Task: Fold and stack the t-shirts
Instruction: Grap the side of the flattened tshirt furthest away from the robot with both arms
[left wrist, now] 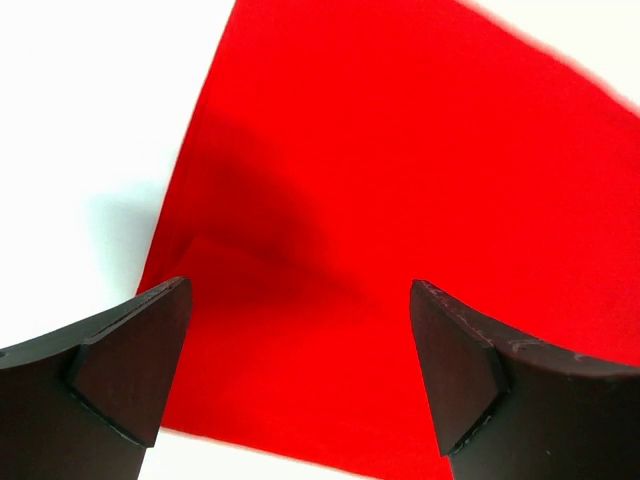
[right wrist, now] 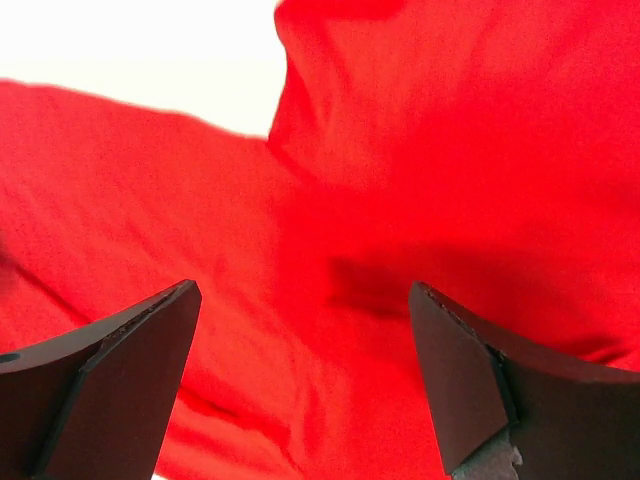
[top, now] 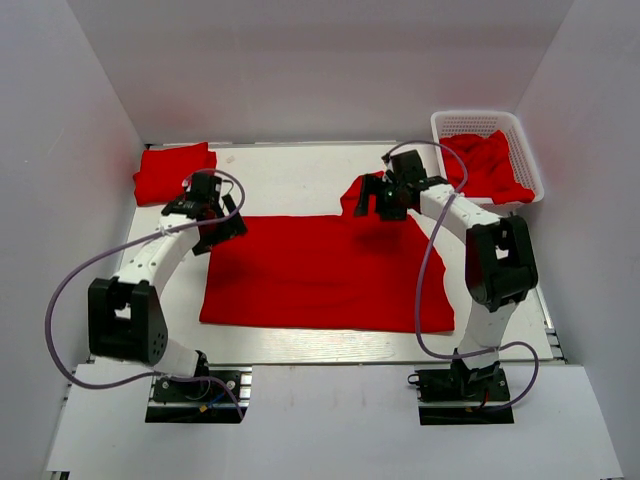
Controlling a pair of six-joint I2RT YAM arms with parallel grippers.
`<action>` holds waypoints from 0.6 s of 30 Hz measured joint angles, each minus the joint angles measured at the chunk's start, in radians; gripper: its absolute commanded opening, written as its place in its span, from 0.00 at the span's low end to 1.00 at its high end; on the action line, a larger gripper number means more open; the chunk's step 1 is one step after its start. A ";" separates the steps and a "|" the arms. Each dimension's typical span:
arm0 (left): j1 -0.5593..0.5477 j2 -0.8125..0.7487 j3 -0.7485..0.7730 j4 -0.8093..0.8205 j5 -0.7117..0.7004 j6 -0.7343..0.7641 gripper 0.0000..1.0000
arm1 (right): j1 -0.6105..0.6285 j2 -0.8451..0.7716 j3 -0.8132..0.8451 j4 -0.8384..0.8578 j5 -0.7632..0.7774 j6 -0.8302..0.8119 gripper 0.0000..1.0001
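Observation:
A red t-shirt point(top: 320, 275) lies spread flat on the white table, one sleeve point(top: 358, 192) sticking up at its far edge. My left gripper point(top: 222, 232) is open above the shirt's far left corner point(left wrist: 300, 300), holding nothing. My right gripper point(top: 385, 203) is open above the sleeve area point(right wrist: 400, 200), holding nothing. A folded red t-shirt point(top: 174, 172) lies at the far left. More red t-shirts point(top: 487, 165) are heaped in the white basket point(top: 527, 150).
The white lattice basket stands at the far right corner. White walls close in the table on the left, back and right. Purple cables loop beside each arm. Bare white table point(top: 290, 175) shows between the folded shirt and the sleeve.

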 measured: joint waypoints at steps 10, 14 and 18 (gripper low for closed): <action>0.028 0.303 0.263 0.002 -0.058 -0.033 1.00 | 0.000 0.193 0.373 -0.047 0.179 0.034 0.90; 0.060 0.441 0.337 -0.002 -0.078 -0.050 1.00 | -0.001 0.308 0.528 -0.071 0.265 0.043 0.90; 0.095 0.517 0.355 0.013 -0.090 -0.061 1.00 | -0.002 0.438 0.691 -0.071 0.335 0.045 0.90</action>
